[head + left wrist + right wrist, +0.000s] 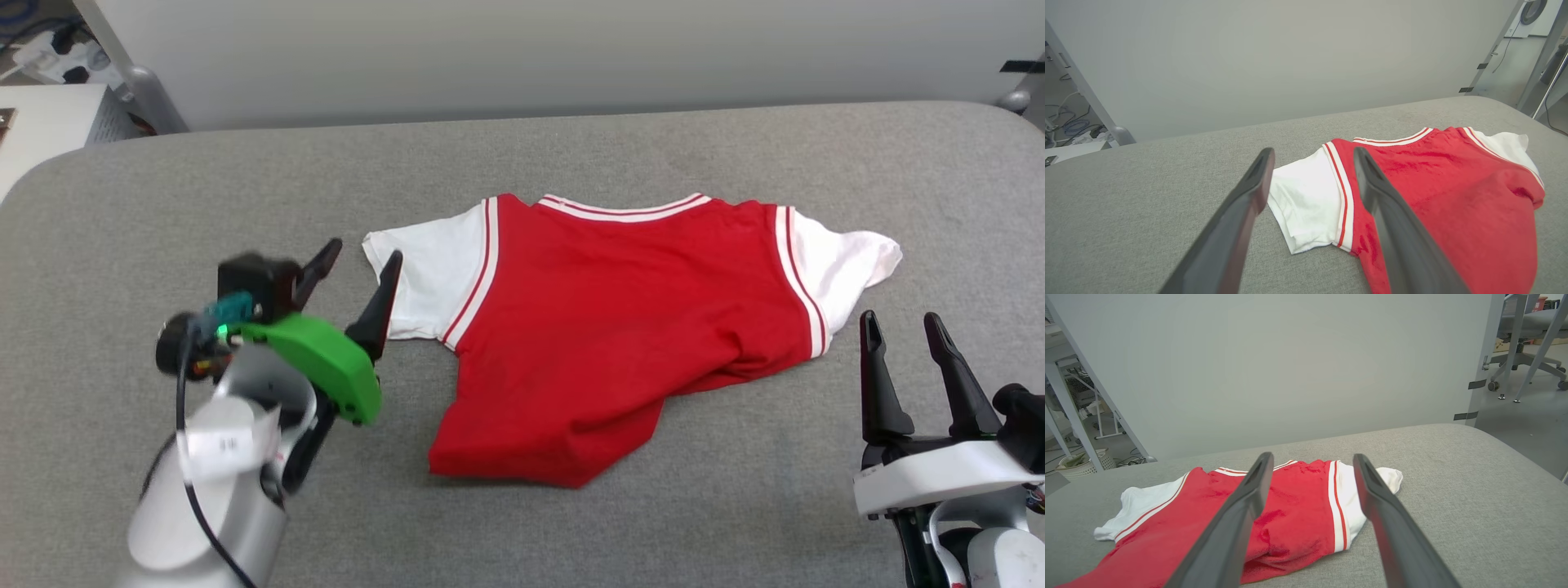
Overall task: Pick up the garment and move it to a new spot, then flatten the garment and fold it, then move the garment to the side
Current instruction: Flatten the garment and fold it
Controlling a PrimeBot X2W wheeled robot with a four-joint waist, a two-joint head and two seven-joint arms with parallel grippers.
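Red garment (604,327) lies between left tool (365,251) and right tool (900,318).

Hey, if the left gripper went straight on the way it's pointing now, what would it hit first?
What the left gripper would meet first can't be told, since its height above the garment's white sleeve is unclear.

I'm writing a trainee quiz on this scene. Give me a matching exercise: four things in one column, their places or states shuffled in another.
1 left gripper
2 right gripper
3 jersey T-shirt
4 collar trim

A striped red and white, at the shirt's far edge
B open, beside the left sleeve
C lying rumpled on the grey table, ungripped
D open, short of the right sleeve

Pairs: 1-B, 2-D, 3-C, 4-A
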